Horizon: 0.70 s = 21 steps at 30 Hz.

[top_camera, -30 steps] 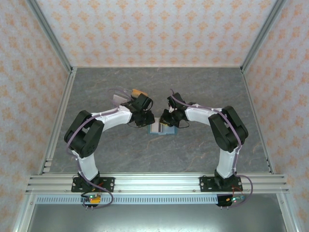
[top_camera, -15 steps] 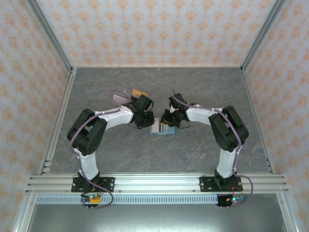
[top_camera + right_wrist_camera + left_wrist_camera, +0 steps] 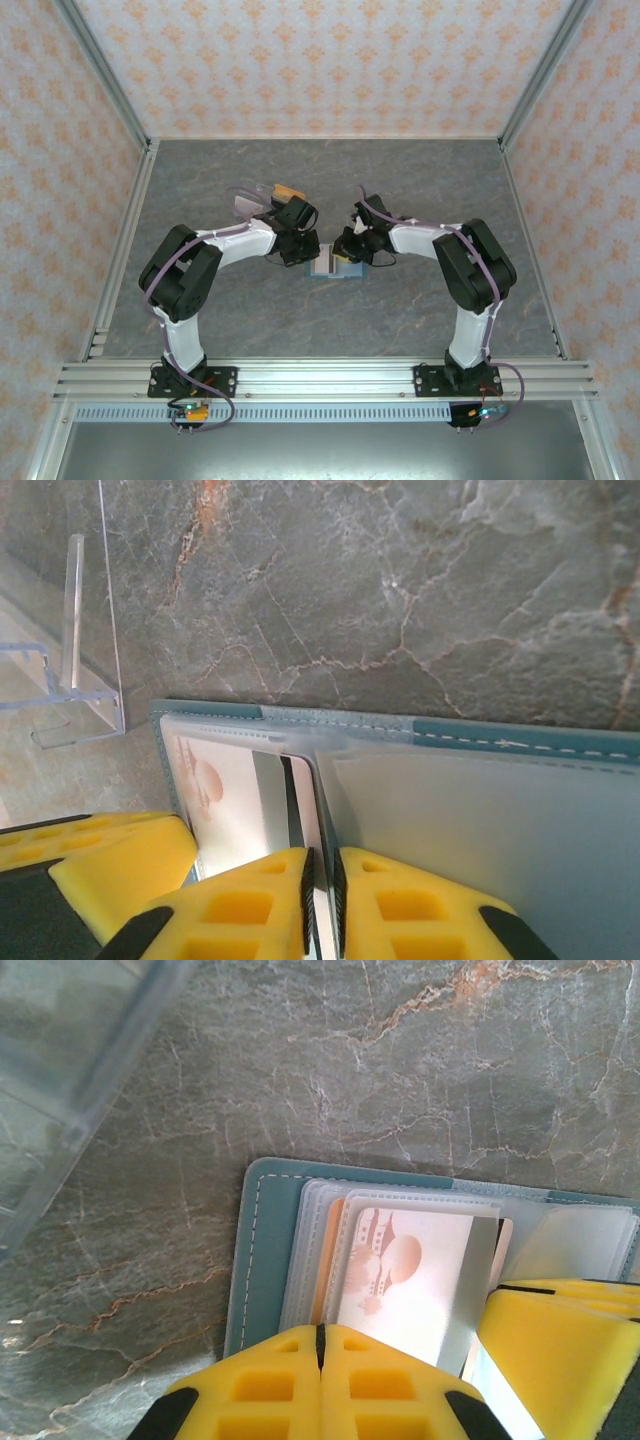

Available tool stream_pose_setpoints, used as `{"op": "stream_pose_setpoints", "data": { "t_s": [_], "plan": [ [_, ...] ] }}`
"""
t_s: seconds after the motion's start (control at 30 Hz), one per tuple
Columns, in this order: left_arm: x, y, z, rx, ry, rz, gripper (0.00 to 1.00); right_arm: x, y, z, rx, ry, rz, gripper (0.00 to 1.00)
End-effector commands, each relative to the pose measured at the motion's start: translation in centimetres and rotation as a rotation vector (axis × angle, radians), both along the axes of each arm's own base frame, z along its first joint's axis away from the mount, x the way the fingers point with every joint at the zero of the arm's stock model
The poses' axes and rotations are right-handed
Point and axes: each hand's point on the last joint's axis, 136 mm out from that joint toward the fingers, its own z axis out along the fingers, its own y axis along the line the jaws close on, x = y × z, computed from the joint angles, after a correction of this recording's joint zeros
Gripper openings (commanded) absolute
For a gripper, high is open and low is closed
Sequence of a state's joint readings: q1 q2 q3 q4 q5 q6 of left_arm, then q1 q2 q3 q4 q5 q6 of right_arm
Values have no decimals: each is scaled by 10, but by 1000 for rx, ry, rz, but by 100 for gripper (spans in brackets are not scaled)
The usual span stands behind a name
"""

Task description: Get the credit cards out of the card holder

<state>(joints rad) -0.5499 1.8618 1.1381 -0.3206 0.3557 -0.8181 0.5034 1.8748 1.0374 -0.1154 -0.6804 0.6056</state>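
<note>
Cards (image 3: 410, 1270) sit tucked in the clear sleeves (image 3: 590, 1238) of the open holder (image 3: 252, 1260), which lies flat on the counter (image 3: 400, 1070) between the two arms. Left tool (image 3: 320, 1360) is clenched tight at the near edge of the printed card; I cannot tell whether that edge is nipped inside. Right tool (image 3: 322, 900) is parted around the edge of a sleeve leaf of the holder, not pinching it. Cards look thin, stiff, light and slick, and the sleeves soft. The best hold seems to be an exposed card edge, drawn straight along its pocket.
</note>
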Motion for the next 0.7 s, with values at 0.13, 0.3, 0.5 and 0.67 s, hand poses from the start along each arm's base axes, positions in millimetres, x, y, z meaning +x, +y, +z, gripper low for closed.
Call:
{"op": "stream_pose_setpoints", "data": {
  "t_s": [0.13,0.3,0.5,0.67],
  "plan": [
    [-10,-13,-10,-37,61,-43,0,-6,5,-5,38,-6,32,16],
    [-10,-17,-7,-56,60,-64,0,-5,9,4,70,-32,46,14],
    [-11,-13,-15,-23,79,-69,0,-5,9,14,82,-68,62,7],
    [-8,-5,0,13,37,-58,0,-5,-1,20,33,-115,53,3]
  ]
}}
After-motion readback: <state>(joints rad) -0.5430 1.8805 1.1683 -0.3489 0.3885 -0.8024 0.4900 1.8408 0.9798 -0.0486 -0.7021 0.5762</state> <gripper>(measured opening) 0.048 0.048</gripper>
